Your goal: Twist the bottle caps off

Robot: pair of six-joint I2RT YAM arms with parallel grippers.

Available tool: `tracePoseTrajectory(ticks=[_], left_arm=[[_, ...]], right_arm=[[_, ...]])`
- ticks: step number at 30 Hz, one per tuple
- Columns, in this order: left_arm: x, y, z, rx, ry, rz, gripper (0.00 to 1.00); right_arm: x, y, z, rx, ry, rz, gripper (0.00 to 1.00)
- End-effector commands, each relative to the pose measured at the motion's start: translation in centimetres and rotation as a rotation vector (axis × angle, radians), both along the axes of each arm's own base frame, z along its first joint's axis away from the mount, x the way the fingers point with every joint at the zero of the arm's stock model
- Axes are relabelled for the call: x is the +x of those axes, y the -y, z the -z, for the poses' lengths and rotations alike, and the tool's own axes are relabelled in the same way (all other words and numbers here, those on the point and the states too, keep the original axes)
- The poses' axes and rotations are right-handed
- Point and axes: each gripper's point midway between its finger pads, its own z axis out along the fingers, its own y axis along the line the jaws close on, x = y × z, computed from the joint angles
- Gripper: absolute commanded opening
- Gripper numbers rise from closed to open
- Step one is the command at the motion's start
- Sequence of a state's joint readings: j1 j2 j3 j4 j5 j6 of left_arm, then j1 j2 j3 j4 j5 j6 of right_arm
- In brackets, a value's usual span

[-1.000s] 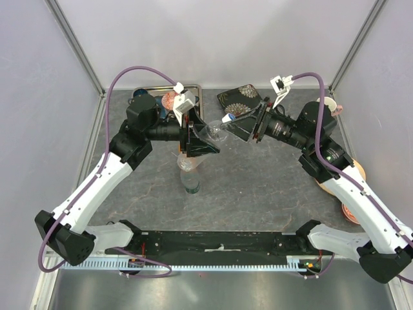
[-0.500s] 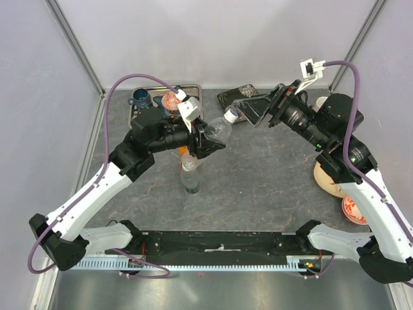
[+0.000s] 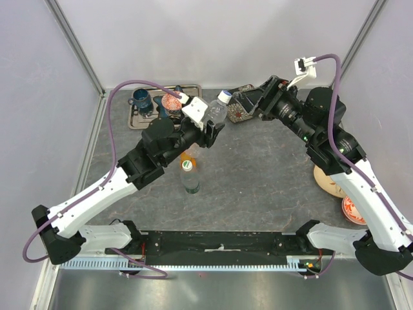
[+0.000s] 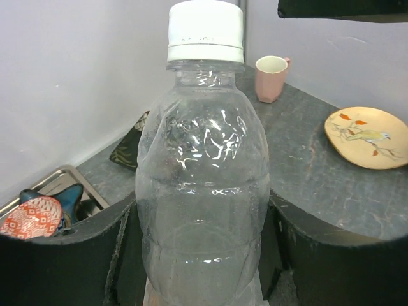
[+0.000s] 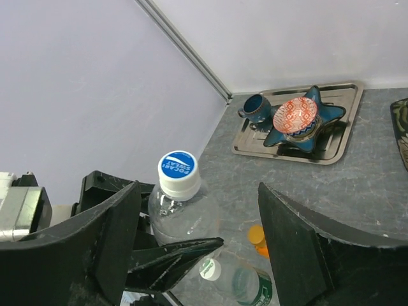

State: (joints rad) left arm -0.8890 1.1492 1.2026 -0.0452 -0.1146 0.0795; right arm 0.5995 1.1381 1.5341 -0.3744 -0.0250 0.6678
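Grey table (image 3: 258, 187), top view: carries all the items listed.
Top view, held bottle (image 3: 214, 115): clear plastic, raised above the table and tilted, with its white cap (image 3: 224, 96) at the upper end.
Top view, left gripper (image 3: 208, 131): clenched on the lower body of the held bottle.
Top view, right gripper (image 3: 253, 103): just right of the held bottle's cap, apart from it.
Top view, second bottle (image 3: 189, 175): on the table nearer the arm bases than the held bottle, with an orange-topped item (image 3: 187, 157) just beside it.
Top view, metal tray (image 3: 193, 87): left of the held bottle, holding a blue cup (image 3: 140, 100) and a red-patterned bowl (image 3: 171, 101).
Left wrist view, held bottle: upright in frame and squeezed between both black fingers (image 4: 57, 255); the cap is screwed on.
Left wrist view, pink cup (image 4: 271, 78): beyond and right of the held bottle.
Left wrist view, bird plate (image 4: 366, 136): further right of the held bottle.
Right wrist view, right gripper: jaws spread wide and grasping nothing.
Right wrist view, cap: it bears a blue printed disc and sits low between the spread fingers (image 5: 306, 255), touching neither.
Right wrist view, second bottle: below the held bottle, standing on the table.
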Motion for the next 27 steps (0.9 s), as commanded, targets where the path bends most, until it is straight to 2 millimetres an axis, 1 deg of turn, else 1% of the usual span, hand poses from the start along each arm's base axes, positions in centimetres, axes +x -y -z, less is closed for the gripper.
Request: tracePoseTrajectory(ticks=[1, 4, 6, 8, 11, 15, 20, 21, 23, 24, 26, 27], left_arm=[[1.2, -0.4, -1.7, 0.002, 0.097, -0.097, 0.40], [1.0, 0.1, -1.5, 0.010, 0.098, -0.085, 0.40], [0.9, 0.3, -1.4, 0.017, 0.101, -0.079, 0.40], [0.9, 0.4, -1.3, 0.022, 0.099, -0.075, 0.40], [0.7, 0.6, -1.3, 0.021, 0.101, -0.069, 0.39], [0.7, 0.7, -1.1, 0.022, 0.096, -0.066, 0.39], [0.6, 0.9, -1.0, 0.020, 0.090, -0.058, 0.39], [0.6, 0.9, -0.9, 0.020, 0.089, -0.058, 0.39], [0.5, 0.8, -0.9, 0.021, 0.090, -0.058, 0.39], [0.5, 0.9, -0.8, 0.022, 0.089, -0.056, 0.39], [0.5, 0.9, -0.9, 0.020, 0.089, -0.056, 0.39], [0.6, 0.8, -0.9, 0.020, 0.089, -0.058, 0.39]], right_arm=[[0.3, -0.6, -1.6, 0.049, 0.033, 0.004, 0.80], [1.0, -1.4, -1.0, 0.045, 0.021, -0.007, 0.79], [1.0, -1.8, -1.1, 0.055, 0.028, -0.018, 0.79], [1.1, -2.4, -0.8, 0.048, 0.020, -0.029, 0.79], [1.5, -2.9, -0.3, 0.038, 0.014, -0.033, 0.75], [1.8, -3.2, 0.3, 0.030, 0.005, -0.031, 0.66], [2.1, -3.4, 1.0, 0.022, -0.007, -0.033, 0.61], [2.1, -3.5, 1.1, 0.021, -0.008, -0.034, 0.58], [2.2, -3.6, 1.4, 0.016, -0.012, -0.036, 0.55], [2.2, -3.6, 1.4, 0.017, -0.013, -0.036, 0.50], [2.2, -3.7, 1.8, 0.011, -0.018, -0.040, 0.47], [2.2, -3.7, 1.8, 0.012, -0.019, -0.040, 0.44]])
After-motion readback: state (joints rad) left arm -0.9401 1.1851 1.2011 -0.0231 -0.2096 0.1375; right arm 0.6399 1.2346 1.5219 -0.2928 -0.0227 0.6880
